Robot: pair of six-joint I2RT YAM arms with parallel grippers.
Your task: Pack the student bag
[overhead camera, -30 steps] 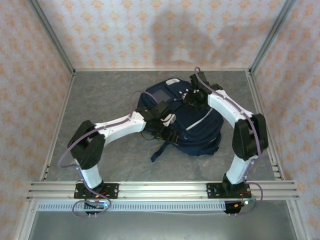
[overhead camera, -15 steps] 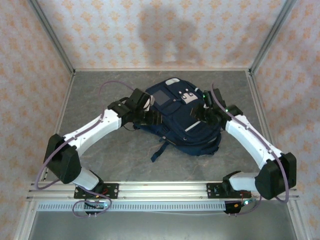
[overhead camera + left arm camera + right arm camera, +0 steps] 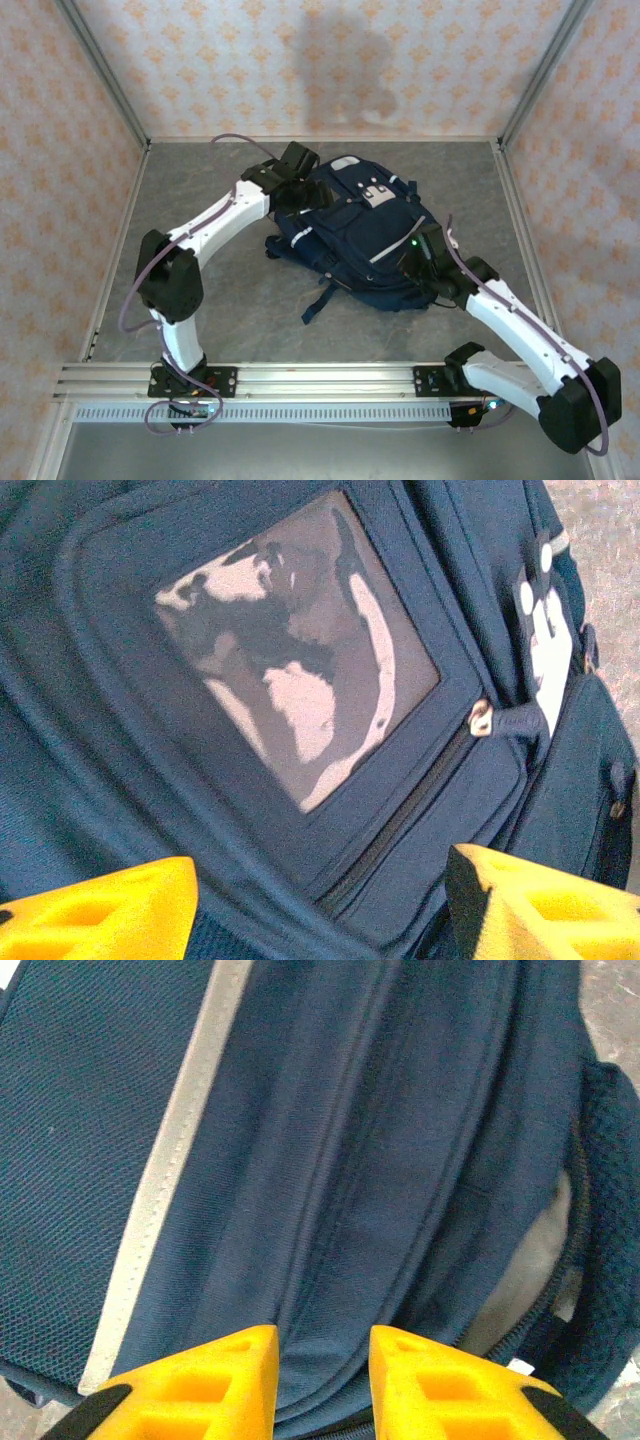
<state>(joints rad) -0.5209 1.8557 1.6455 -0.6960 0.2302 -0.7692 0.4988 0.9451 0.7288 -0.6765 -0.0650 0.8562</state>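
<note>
The large dark navy fabric backpack lies at the centre of the grey table, with the left gripper spread wide above its 10 o'clock corner and the right gripper nearly closed at 4 o'clock, grasp indeterminate; opening appears in hand, and the next move requires locating a zipper pull.

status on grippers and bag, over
Left gripper open over grey panel. Right gripper narrow over bag side, grip unclear. Bag flat on table, strap trailing.

Grey mottled tabletop; orange-patterned walls; aluminium frame posts.
</note>
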